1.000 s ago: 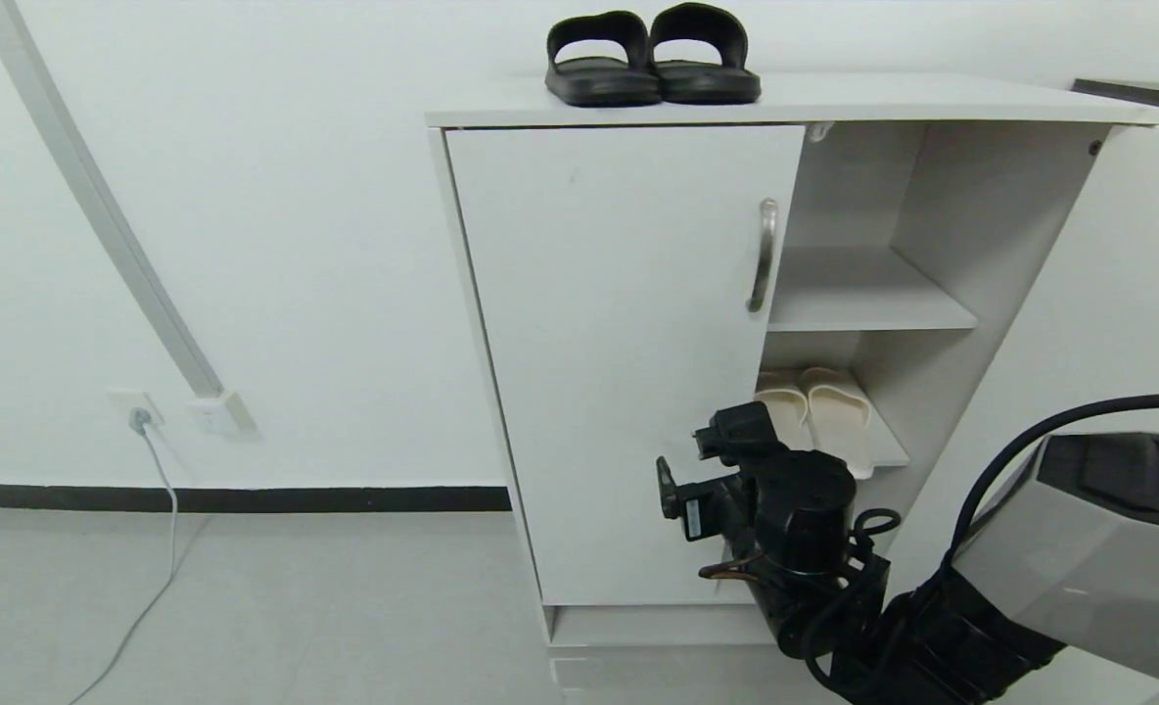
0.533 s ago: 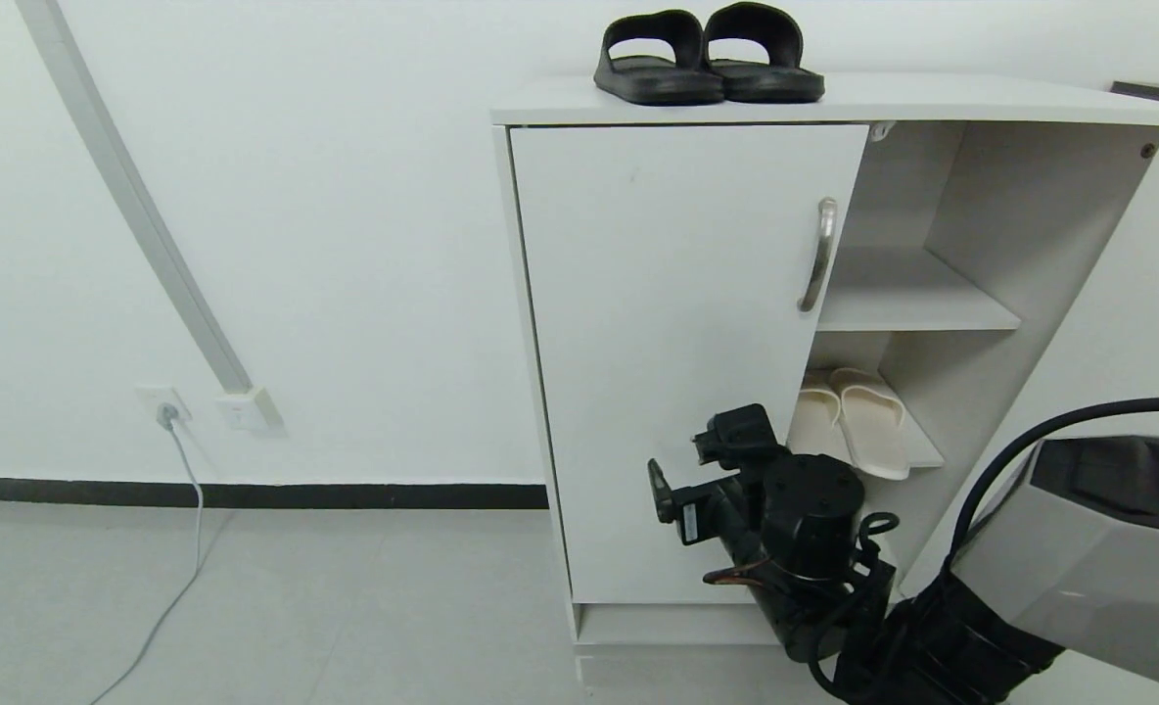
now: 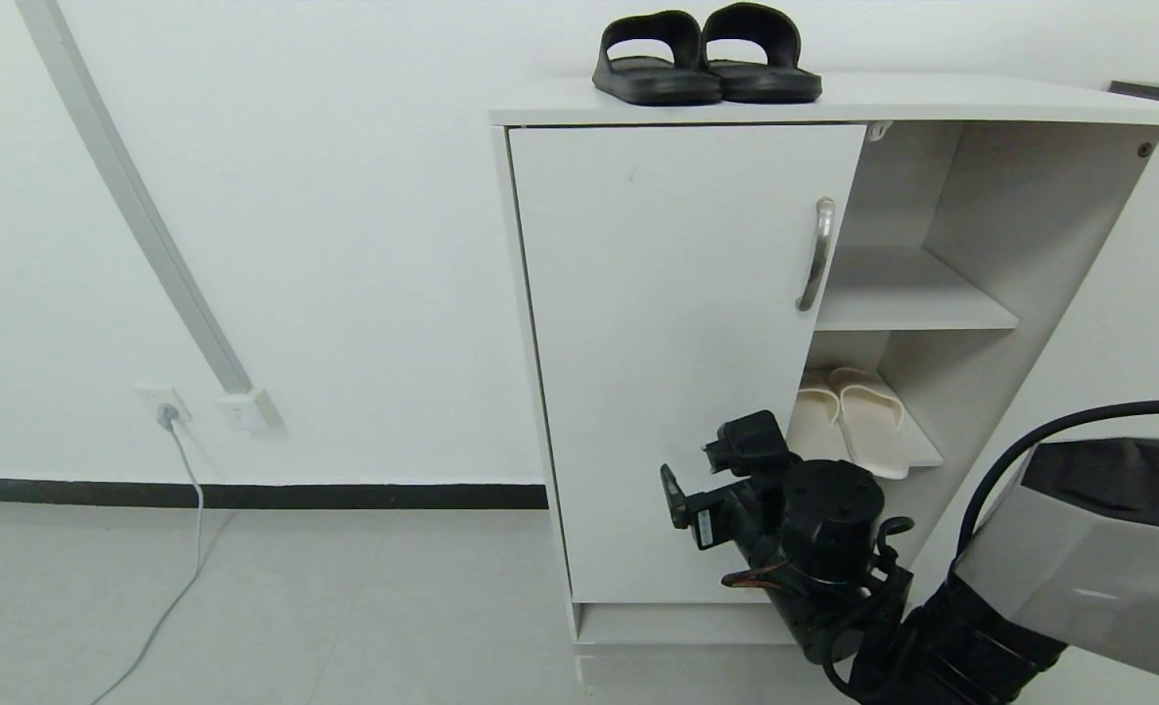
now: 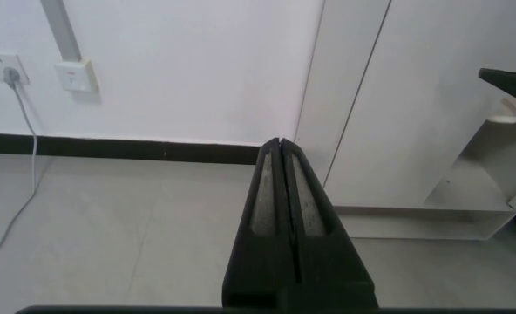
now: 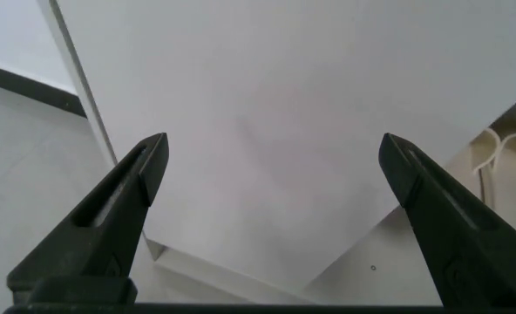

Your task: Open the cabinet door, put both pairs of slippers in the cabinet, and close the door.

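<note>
- A wall socket (image 3: pixel 161 406) with a grey cable sits low on the white wall, well apart from the cabinet (image 3: pixel 981 98); it plays no part in the job
- The left end effector (image 4: pixel 280 148) has its two fingers pressed flat together with nothing between them, and points at the floor near the cabinet's base
- The cabinet's left door (image 3: pixel 677 372) is closed, and it can stay that way
- The pair of black slippers (image 3: pixel 707 57) sits side by side on the cabinet top, above that closed door; judging by this, fetching them is the step in hand
- The right end effector (image 5: pixel 274 148) is spread wide and empty, low down and facing the bottom part of the left door
- To do the step well, it should likely rise clear of the door handle (image 3: pixel 816 253), then come at the black pair from the front and pinch both together
- The upper shelf (image 3: pixel 912 304) in the open right compartment is bare and looks like the natural place for them
- A pair of cream slippers (image 3: pixel 854 421) already lies on the lower shelf (image 3: pixel 922 452)
- The right door (image 3: pixel 1108 323) stands swung open; keep the arm off it until both pairs are inside
</note>
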Tool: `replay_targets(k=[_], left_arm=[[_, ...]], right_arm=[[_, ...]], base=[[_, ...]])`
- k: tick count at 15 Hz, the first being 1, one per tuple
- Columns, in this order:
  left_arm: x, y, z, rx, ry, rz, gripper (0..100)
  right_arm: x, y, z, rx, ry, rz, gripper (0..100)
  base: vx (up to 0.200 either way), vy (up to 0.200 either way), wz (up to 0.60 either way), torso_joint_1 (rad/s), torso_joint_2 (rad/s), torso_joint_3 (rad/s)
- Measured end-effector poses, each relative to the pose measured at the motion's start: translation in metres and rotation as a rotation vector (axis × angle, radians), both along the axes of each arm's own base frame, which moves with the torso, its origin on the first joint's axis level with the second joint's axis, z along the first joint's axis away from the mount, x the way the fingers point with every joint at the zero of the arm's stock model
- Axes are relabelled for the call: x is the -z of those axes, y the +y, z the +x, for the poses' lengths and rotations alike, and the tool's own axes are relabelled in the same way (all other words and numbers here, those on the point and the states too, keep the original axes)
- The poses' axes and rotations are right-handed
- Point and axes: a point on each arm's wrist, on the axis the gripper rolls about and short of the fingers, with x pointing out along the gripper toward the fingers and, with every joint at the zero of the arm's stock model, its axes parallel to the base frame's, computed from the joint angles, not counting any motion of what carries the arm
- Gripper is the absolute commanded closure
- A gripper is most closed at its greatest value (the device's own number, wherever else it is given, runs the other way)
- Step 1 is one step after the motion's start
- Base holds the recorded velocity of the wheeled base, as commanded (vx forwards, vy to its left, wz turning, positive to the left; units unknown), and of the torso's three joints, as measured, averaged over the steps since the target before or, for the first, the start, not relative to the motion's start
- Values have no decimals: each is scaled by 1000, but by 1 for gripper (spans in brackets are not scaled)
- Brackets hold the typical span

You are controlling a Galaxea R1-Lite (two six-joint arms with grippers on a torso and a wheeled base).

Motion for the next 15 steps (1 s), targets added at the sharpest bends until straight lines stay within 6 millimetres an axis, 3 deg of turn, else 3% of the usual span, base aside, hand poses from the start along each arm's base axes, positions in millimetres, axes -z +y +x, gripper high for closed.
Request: replay_targets(k=[5,15], left_arm=[[0,0,0,0,0,0,100],[0,0,0,0,0,1,100]], right_arm=[[2,2,1,-2,-1,-1,0],[3,3,-1,-8,4,-5,0]], base=[[0,0,0,2,-67,-64],[0,0,0,68,-418,-351]])
